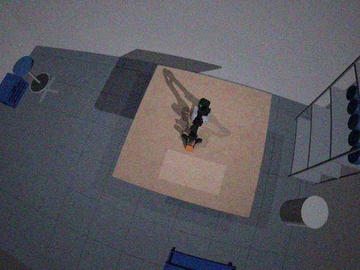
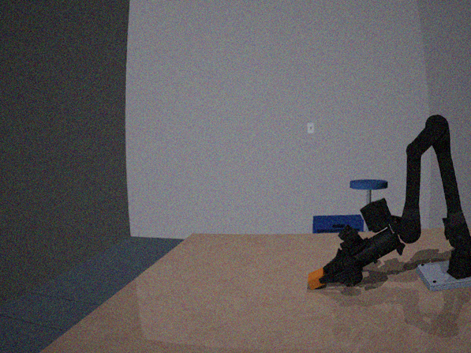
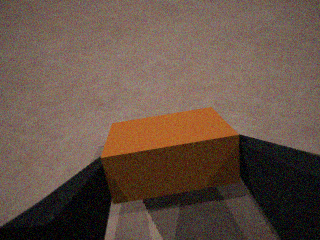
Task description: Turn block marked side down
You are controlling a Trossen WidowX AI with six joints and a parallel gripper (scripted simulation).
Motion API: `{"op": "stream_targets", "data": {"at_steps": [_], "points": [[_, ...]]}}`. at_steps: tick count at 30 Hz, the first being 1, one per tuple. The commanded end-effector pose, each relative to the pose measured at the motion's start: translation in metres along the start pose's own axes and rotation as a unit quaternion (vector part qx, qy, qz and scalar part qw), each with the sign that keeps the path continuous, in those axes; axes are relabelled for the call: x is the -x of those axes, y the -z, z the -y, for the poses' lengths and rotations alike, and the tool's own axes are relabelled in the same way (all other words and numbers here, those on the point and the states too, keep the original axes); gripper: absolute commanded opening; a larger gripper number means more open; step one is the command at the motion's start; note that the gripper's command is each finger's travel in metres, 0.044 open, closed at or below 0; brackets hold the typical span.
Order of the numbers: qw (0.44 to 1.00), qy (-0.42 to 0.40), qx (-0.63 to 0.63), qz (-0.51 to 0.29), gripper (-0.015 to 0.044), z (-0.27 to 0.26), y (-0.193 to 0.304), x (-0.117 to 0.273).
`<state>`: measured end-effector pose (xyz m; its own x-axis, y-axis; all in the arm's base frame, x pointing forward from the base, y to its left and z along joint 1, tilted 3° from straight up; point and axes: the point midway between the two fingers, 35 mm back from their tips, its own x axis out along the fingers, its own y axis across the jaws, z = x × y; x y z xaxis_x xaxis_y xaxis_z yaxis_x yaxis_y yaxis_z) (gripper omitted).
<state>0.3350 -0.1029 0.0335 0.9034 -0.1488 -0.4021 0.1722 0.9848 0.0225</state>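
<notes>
The orange block (image 1: 189, 147) (image 2: 315, 278) (image 3: 170, 132) is held between the two black fingers of my gripper (image 1: 190, 144) (image 2: 323, 277) (image 3: 169, 153), which is shut on it. In the exterior view the gripper slants low toward the table (image 1: 139, 157) (image 2: 217, 298), and the block is tilted, its lower edge at or just above the table top. The wrist view shows two plain orange faces, one bright and one shaded. No mark shows on the faces in view; the marked side is hidden or cannot be told.
A paler rectangle (image 1: 192, 171) lies on the table just beyond the block. The arm's light base plate (image 2: 433, 276) stands behind the gripper. Off the table are a blue stool (image 1: 23, 66) (image 2: 369, 184), a blue box (image 1: 12, 90) (image 2: 337, 222), a white cylinder (image 1: 314, 212) and a shelf rack.
</notes>
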Motion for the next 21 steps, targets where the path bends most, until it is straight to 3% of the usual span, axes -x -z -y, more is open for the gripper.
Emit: {"op": "stream_targets", "data": {"at_steps": [1, 21], "points": [[1.000, -0.003, -0.004, 0.013, 0.0000, -0.003, 0.012, 0.009], [0.999, -0.004, -0.003, 0.046, 0.0000, -0.005, 0.008, 0.020]]}}
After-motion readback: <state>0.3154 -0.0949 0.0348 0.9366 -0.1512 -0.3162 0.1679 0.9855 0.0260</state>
